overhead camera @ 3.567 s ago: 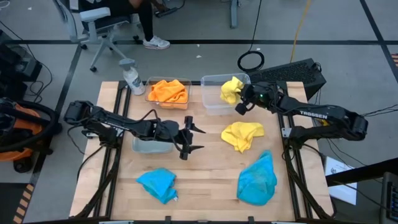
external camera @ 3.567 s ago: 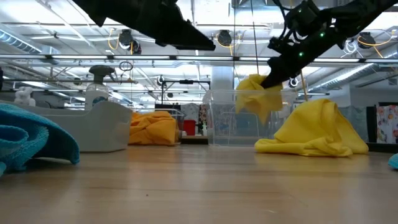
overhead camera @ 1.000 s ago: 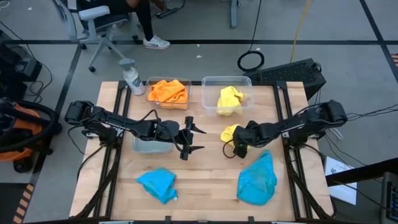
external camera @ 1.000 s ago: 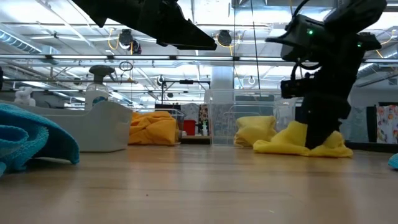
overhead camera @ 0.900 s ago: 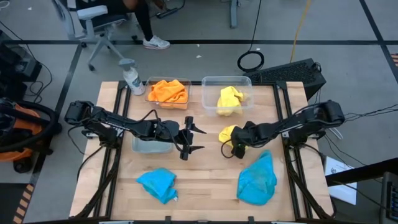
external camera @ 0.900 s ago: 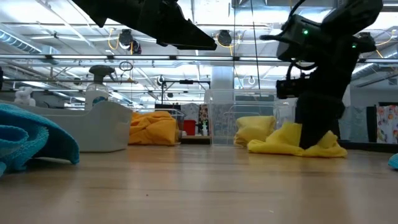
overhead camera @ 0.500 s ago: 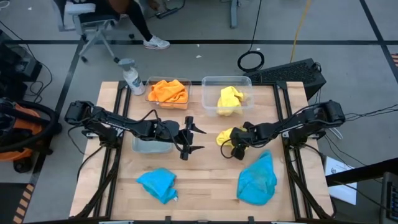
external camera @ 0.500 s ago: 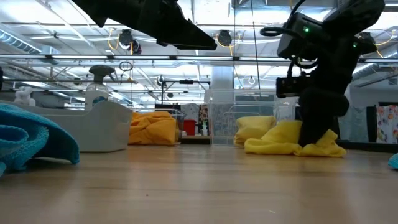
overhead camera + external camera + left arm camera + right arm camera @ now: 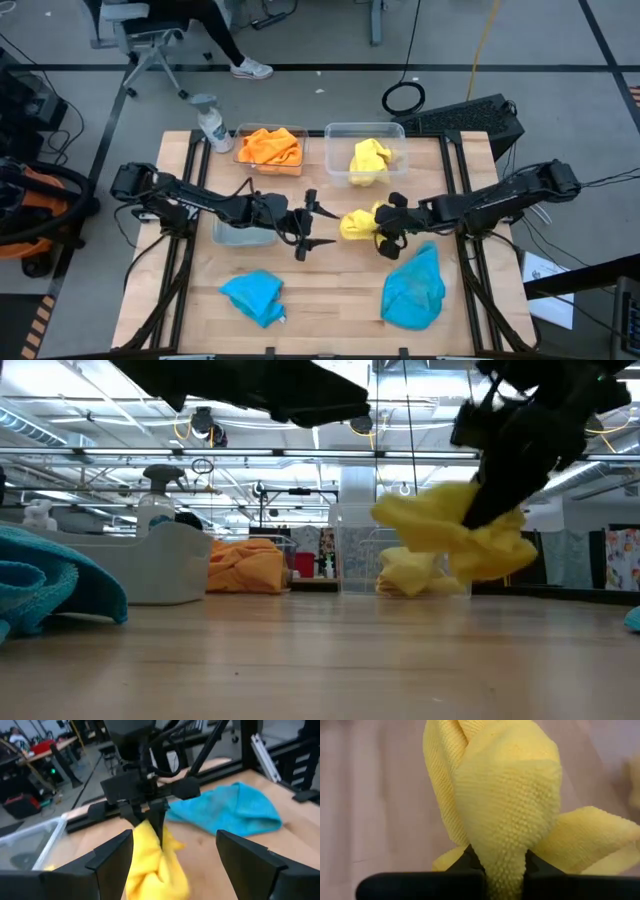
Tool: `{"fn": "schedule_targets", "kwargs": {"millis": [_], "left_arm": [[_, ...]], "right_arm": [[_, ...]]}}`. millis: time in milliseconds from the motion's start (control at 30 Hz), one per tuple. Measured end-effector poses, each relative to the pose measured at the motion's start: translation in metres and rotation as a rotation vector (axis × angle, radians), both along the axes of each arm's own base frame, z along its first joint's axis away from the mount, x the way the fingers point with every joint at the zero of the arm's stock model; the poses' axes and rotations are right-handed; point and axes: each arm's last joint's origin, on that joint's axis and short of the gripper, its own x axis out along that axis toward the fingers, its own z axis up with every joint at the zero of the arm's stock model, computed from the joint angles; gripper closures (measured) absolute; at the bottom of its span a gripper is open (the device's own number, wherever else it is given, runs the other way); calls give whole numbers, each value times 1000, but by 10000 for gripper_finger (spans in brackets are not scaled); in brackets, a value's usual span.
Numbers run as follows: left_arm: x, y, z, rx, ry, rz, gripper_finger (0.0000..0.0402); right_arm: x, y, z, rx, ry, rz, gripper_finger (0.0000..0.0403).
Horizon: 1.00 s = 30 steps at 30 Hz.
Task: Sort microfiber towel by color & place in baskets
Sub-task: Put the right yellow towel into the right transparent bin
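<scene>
Yellow towel (image 9: 357, 222) hangs clamped in your right gripper (image 9: 380, 228), lifted clear of the table (image 9: 330, 290).

It sits mid-table, just in front of the basket (image 9: 365, 131) that holds the other yellow towel (image 9: 368, 162). Your left gripper (image 9: 312, 227) hovers just beside it, fingers spread, holding nothing. A blue towel (image 9: 413, 288) lies near your right arm.

table (image 9: 330, 290) | blue towels (image 9: 252, 296) | baskets (image 9: 364, 131) | spray bottle (image 9: 211, 124)
</scene>
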Motion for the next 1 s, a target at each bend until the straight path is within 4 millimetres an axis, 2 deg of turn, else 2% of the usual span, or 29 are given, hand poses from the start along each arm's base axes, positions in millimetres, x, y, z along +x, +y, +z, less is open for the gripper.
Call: {"fn": "schedule_targets", "kwargs": {"millis": [167,433,533,700,867,1000], "left_arm": [[15,0,-10,27,9,-7,112],[35,-3,-8,28,-5,-29,112],[37,-1,-10,44,8,9,123],[37,0,-8,88,3,44,179],[38,1,-4,96,-44,57,261],[39,2,1,91,-92,63,332]], "right_arm": [[-1,10,17,-39,-126,104,380],[4,17,33,-115,-293,209,379],[7,19,39,-156,-354,252,379],[6,22,52,-226,-450,289,379],[2,20,67,-259,-547,256,369],[0,20,74,-250,-603,236,341]]}}
